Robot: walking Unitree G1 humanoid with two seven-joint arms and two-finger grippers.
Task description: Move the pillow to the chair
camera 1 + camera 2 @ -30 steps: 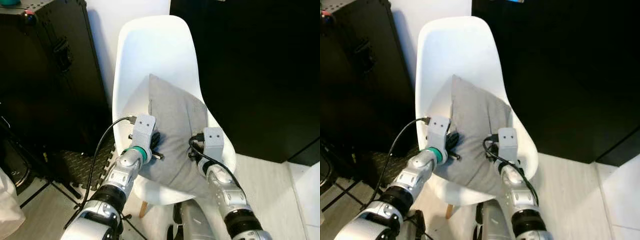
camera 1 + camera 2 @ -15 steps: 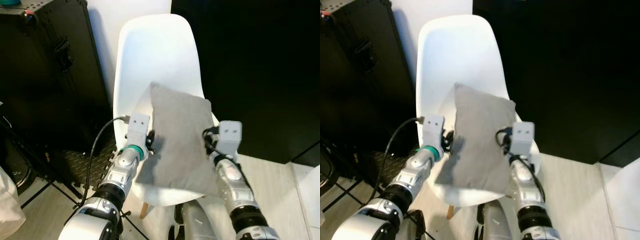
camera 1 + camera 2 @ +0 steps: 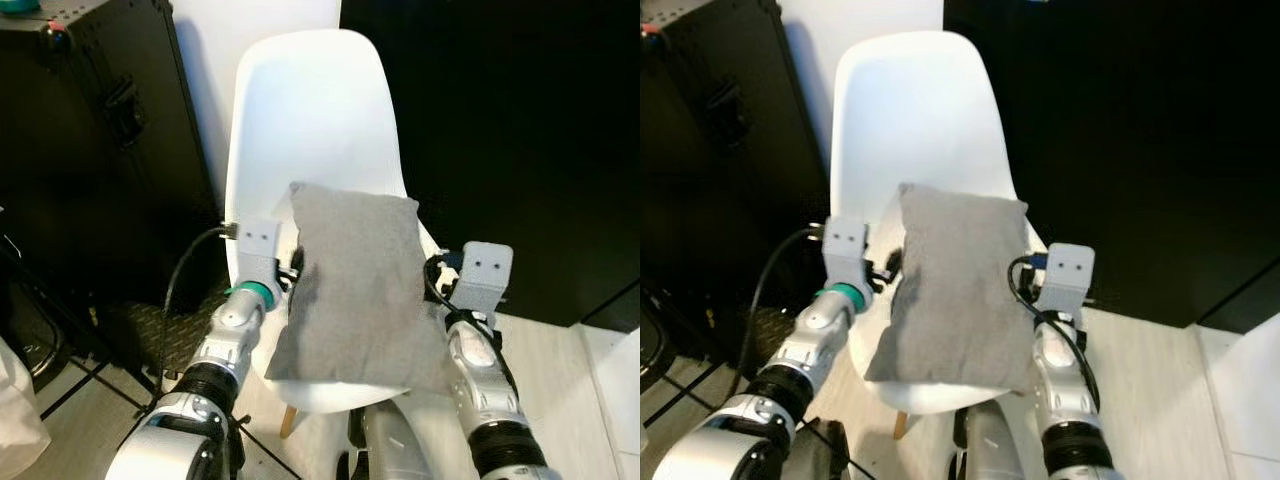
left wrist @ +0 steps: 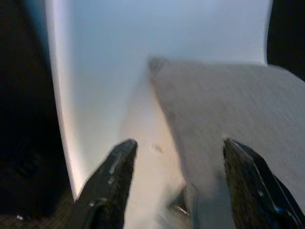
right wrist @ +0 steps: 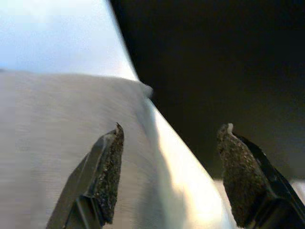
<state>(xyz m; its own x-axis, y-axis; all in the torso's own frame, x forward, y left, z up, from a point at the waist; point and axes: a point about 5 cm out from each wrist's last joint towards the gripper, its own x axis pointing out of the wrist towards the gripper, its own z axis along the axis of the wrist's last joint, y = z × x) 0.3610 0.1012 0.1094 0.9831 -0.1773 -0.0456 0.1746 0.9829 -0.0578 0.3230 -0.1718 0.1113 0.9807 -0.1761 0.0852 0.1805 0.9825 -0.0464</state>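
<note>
The grey pillow [image 3: 355, 285] lies flat on the seat of the white shell chair [image 3: 310, 110], its near edge just short of the seat's front. My left gripper [image 4: 178, 148] is open at the pillow's left side, with the pillow's edge and bare seat between its black fingers [image 4: 112, 176]. At the pillow's right side my right gripper [image 5: 171, 131] is also open; one finger [image 5: 107, 174] is over the fabric and the other is past the chair's rim. Neither gripper holds anything.
A tall black case [image 3: 90, 150] stands close to the chair's left. Dark furniture [image 3: 520, 150] is behind and to the right. A black mat [image 3: 150, 330] and thin stand legs lie at the lower left. Pale floor [image 3: 560, 370] shows at the right.
The pillow has dropped from a tilted, raised pose to lying flat on the seat. Both grippers have spread outward to its sides and drawn back a little.
</note>
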